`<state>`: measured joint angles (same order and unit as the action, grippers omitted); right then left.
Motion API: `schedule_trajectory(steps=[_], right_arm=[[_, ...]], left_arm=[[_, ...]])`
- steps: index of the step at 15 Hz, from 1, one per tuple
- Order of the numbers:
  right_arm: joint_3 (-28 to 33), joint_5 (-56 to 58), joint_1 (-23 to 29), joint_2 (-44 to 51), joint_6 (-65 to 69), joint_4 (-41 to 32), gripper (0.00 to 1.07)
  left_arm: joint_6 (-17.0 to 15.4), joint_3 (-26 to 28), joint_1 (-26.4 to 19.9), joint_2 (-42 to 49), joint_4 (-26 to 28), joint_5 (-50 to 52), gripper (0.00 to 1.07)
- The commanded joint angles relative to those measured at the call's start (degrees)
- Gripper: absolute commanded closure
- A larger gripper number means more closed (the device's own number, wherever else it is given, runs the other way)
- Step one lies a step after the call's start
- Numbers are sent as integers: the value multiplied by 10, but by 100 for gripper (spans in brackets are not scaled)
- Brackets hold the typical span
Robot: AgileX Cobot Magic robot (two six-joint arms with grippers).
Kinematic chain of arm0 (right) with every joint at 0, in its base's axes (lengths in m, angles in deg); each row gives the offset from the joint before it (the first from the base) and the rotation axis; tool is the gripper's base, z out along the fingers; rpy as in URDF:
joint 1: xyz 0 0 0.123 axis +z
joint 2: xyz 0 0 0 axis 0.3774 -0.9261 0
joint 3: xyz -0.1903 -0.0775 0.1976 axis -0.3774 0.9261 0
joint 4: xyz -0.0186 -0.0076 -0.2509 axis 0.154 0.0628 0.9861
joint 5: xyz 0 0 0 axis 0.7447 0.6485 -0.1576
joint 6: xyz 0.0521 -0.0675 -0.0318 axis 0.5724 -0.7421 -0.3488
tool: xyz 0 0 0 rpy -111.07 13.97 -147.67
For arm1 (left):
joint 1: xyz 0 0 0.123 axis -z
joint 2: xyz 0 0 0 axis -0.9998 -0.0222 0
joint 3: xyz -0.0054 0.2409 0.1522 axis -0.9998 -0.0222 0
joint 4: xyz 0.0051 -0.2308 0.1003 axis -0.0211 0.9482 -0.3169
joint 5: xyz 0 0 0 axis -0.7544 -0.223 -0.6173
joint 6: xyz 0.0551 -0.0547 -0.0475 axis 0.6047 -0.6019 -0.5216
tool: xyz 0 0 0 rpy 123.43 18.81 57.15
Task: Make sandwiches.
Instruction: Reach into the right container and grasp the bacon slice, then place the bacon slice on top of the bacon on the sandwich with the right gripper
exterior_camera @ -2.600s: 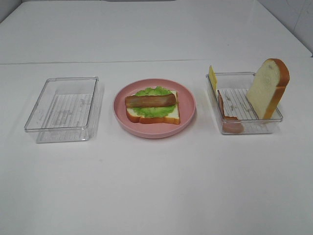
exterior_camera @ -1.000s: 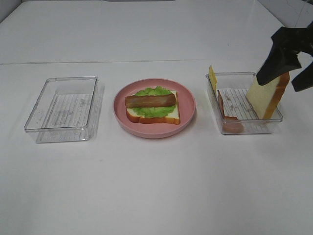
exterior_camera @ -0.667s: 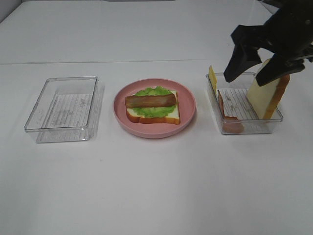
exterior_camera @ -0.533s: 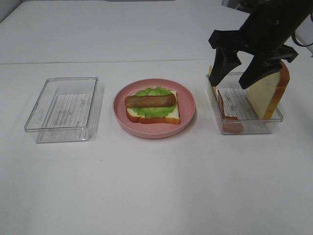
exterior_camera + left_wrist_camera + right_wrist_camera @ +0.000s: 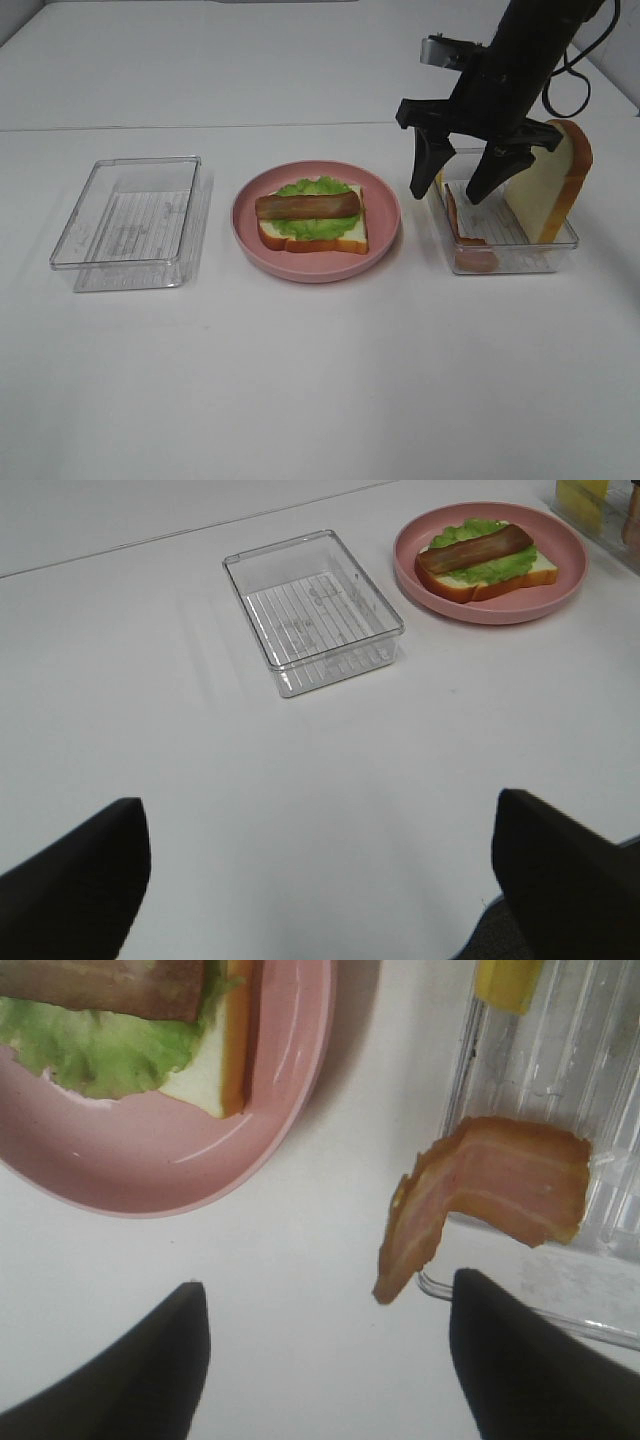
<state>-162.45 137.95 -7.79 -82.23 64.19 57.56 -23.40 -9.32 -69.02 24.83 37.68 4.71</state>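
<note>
The open-faced sandwich (image 5: pixel 312 218) lies on a pink plate (image 5: pixel 320 272): a bread slice, green lettuce and a brown meat strip (image 5: pixel 306 205). My right gripper (image 5: pixel 455 185) hangs open over the left end of the right clear tray (image 5: pixel 520 258), with nothing between its fingers. Below it in the right wrist view, a bacon strip (image 5: pixel 500 1195) drapes over the tray's edge, and a yellow cheese square (image 5: pixel 508 980) stands in the tray. A second bread slice (image 5: pixel 548 185) leans upright in the tray. My left gripper (image 5: pixel 320 900) is open over bare table.
An empty clear tray (image 5: pixel 130 220) sits to the left of the plate; the left wrist view shows this empty tray (image 5: pixel 313 610) and the pink plate (image 5: pixel 490 615) beyond it. White table surrounds everything.
My right arm swung in from the right edge and moved left and down over the right tray. Its fingers drew slightly closer together. The food has not moved.
</note>
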Motion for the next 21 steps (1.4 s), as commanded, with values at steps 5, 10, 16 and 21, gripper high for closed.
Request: schedule_trajectory(steps=[5, 10, 16, 21], right_arm=[[-2, -25, 0, -32, 42, 26, 102], [-2, 2, 0, -10, 40, 29, 107], [-2, 9, 0, 102, 12, -36, 107], [-2, -37, 0, 111, -111, -307, 107]], left_arm=[[1, -1, 0, 4, -1, 6, 18], [1, -1, 0, 4, -1, 6, 18], [1, -1, 0, 4, -1, 6, 18], [1, -1, 0, 4, -1, 6, 18]])
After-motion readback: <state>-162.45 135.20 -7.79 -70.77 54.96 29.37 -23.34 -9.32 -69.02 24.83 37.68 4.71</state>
